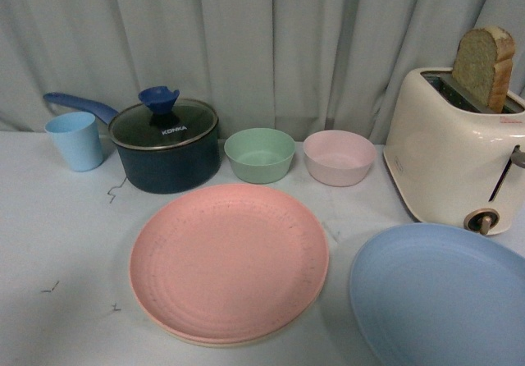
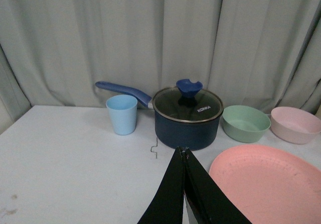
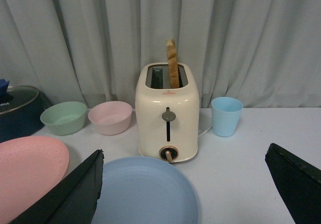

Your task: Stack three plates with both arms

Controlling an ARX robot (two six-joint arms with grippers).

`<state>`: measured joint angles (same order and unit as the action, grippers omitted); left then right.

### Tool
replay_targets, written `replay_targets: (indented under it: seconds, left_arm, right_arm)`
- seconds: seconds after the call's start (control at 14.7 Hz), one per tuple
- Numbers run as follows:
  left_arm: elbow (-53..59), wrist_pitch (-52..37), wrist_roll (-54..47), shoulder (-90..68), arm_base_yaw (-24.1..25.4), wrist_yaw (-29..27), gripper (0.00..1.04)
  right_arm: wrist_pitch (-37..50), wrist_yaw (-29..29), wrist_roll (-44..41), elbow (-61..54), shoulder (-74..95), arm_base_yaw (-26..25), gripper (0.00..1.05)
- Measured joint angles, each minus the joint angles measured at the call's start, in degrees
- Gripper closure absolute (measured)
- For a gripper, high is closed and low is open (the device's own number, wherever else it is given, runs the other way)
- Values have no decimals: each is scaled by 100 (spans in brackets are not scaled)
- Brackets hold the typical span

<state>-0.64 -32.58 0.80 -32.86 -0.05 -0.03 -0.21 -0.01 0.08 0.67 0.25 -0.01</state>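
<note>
The pink plate lies at the table's centre on top of the cream-beige plate, of which only a thin rim shows at the front. The light blue plate lies apart to the right, in front of the toaster. Neither arm shows in the front view. My left gripper is shut and empty, above the table just left of the pink plate. My right gripper is open and empty, its fingers spread wide over the blue plate. The pink plate also shows there.
A dark blue lidded pot, a blue cup, a green bowl and a pink bowl stand along the back. A cream toaster holding bread stands at the right, with another blue cup beside it. A curtain hangs behind.
</note>
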Motion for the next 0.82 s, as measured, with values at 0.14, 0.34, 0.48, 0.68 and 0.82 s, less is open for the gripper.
replay_targets:
  seconds: [0.14,0.34,0.48,0.68,0.82]
  left_arm:
    - [2,354,0,330,0,0,103]
    - [2,811,2,802,0,2,103]
    - [2,1084,0,1137,0,0,103]
    - [2,1449,2,1471,0,0,103]
    - [2,1613,0,1670,0,0,103]
  right_arm:
    - [0,0,0,0,0,0,6]
    - [0,0,0,0,0,0,6]
    - [0,0,0,0,0,0,6]
    - [0,0,0,0,0,0,6]
    - [0,0,0,0,0,0,6]
